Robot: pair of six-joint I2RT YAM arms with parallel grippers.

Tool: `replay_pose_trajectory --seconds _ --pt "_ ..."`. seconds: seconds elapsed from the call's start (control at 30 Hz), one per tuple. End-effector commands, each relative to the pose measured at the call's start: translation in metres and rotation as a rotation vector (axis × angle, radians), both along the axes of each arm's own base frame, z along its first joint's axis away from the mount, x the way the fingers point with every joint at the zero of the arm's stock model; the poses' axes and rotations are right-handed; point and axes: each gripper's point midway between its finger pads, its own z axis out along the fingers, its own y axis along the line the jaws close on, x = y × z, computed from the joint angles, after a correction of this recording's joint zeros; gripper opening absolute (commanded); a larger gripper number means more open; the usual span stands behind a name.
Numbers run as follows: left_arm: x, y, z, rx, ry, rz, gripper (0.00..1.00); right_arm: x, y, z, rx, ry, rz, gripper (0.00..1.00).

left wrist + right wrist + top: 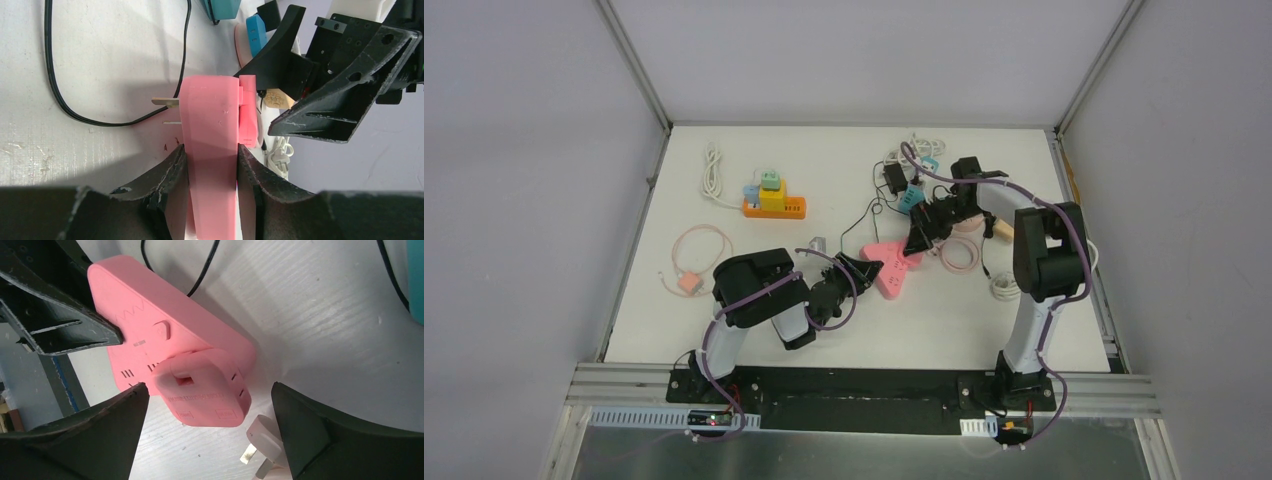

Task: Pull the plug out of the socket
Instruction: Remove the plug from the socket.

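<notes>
**Two jobs: one side holds, the other pulls**

The left gripper [210,150] is clenched on the pink socket [207,115], gripping its body between both fingers, probably so that it stays down when the plug [202,395] is tugged. The plug sits seated on the socket's face, directly between the spread fingers of the right gripper [208,388]. That gripper is released, straddling the plug without touching it and lined up to close on its sides.

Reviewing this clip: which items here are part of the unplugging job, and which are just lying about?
Job: pink socket, gripped by left hand; pink plug, seated in it; right hand, open around plug.
Lying about: orange power strip, white cable, coiled pink cable, black cord, loose white plug.
</notes>
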Motion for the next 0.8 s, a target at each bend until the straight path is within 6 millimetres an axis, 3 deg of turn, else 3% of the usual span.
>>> replay_pose_trajectory --seconds 0.0,0.53,0.77 --pt "-0.012 0.018 -0.047 0.203 0.024 -0.034 0.00 -0.007 0.008 0.019 0.061 -0.002 0.073 0.96" --pt "-0.008 0.027 -0.052 0.197 0.048 0.024 0.00 -0.028 0.013 0.062 0.168 -0.041 0.174 0.79" --pt "-0.008 0.026 -0.051 0.195 0.047 0.020 0.00 -0.009 0.015 0.069 0.190 -0.010 0.051 0.73"
